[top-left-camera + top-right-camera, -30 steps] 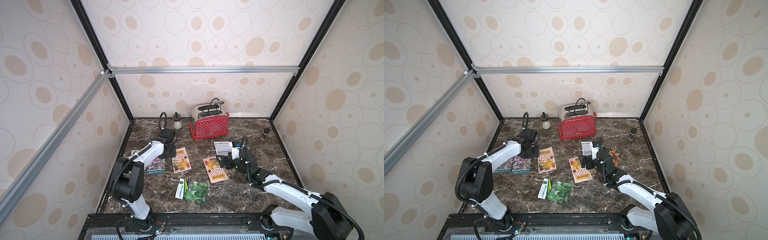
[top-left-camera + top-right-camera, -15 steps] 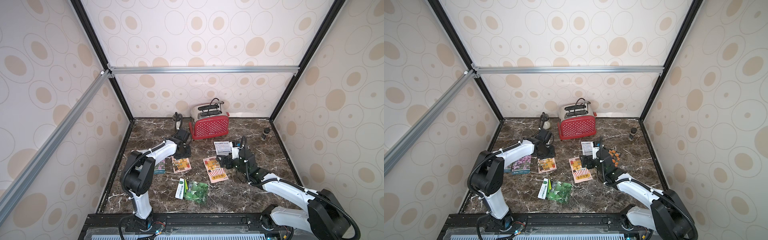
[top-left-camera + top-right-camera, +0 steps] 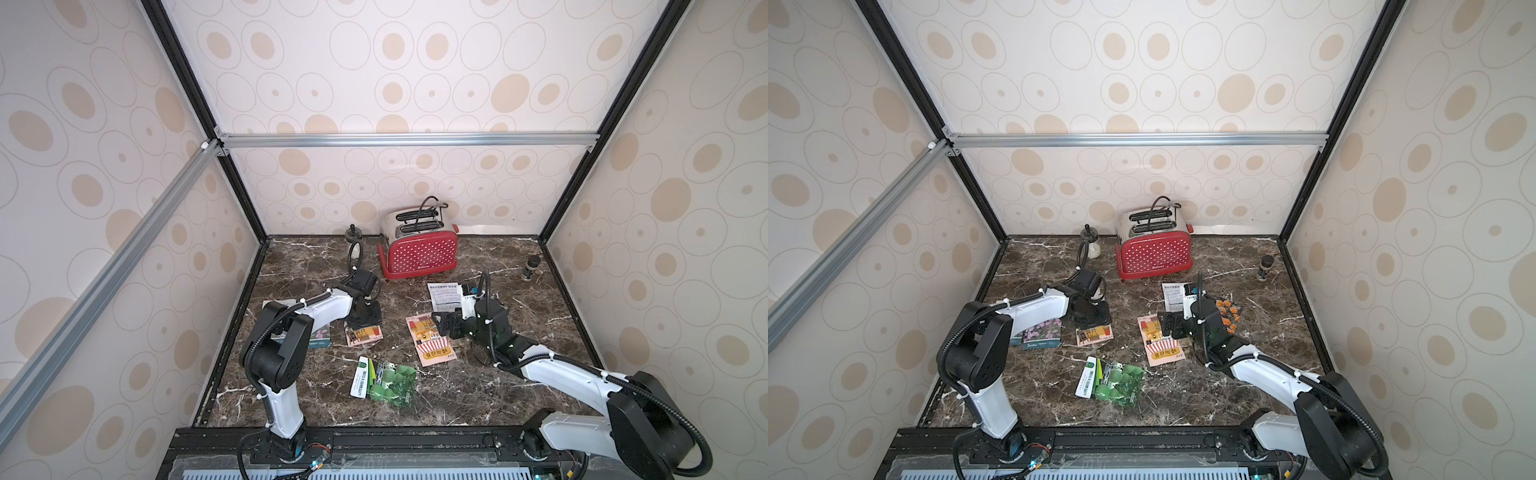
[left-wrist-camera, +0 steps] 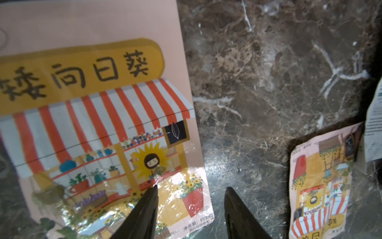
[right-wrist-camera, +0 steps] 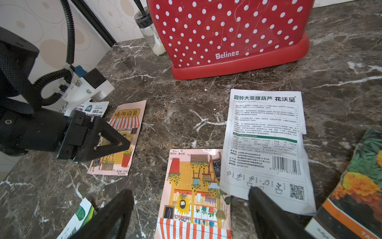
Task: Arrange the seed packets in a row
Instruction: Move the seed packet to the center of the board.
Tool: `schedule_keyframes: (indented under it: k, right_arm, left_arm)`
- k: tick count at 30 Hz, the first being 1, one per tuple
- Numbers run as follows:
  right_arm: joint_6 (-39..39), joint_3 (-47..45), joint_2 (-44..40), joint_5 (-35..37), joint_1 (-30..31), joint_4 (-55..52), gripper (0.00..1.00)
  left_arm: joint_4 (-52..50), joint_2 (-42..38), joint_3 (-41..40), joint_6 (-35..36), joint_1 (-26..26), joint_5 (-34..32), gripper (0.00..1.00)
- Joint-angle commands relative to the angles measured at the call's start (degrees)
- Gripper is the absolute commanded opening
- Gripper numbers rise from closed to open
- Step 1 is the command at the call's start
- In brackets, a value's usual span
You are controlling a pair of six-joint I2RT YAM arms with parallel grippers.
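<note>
The seed packets (image 3: 386, 380) lie scattered on the desk (image 3: 478, 395), not in a row. I judge the step is picking up a shop packet (image 4: 99, 124). The left end effector (image 4: 191, 187), half spread and empty, hangs at its edge, one tip above the packet and one above bare desk. Next it must lower and pinch that thin edge. The right end effector (image 5: 188, 191), spread wide, holds nothing above the second shop packet (image 5: 186, 169), which lies partly under a white packet (image 5: 266, 134).

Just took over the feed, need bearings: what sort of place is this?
Likely a staged kitchen counter in a test booth: marble-look tabletop, red dotted toaster, patterned panels on an aluminium frame.
</note>
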Motion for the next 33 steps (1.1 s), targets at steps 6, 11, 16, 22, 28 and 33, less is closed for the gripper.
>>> schedule_keyframes:
  k: [6,11,16,22,28,33]
  right_arm:
    - [0.49,-0.60,1.41,-1.28,-0.33,1.99,0.91]
    - [0.61,-0.84,1.56,-1.54,-0.30,2.18,0.90]
    - [0.61,-0.85,1.67,-1.66,-0.30,2.17,0.90]
    - [0.61,-0.86,1.69,-1.71,-0.35,2.35,0.90]
    - [0.48,-0.86,1.77,-1.80,-0.34,2.44,0.90]
    - [0.36,-1.02,1.77,-1.80,-0.32,2.61,0.90]
  left_arm:
    - [-3.45,-0.67,-2.41,1.25,-0.25,-2.63,0.52]
    - [-4.51,-1.15,-3.30,1.85,0.03,-3.57,0.52]
    - [-6.35,-2.07,-3.20,3.19,0.78,-5.11,0.52]
    - [-7.76,-3.22,-3.05,5.28,2.74,-5.51,0.52]
    - [-9.46,-2.49,-1.31,8.25,3.52,-5.82,0.52]
    - [-9.66,-1.95,0.55,10.62,3.53,-5.65,0.52]
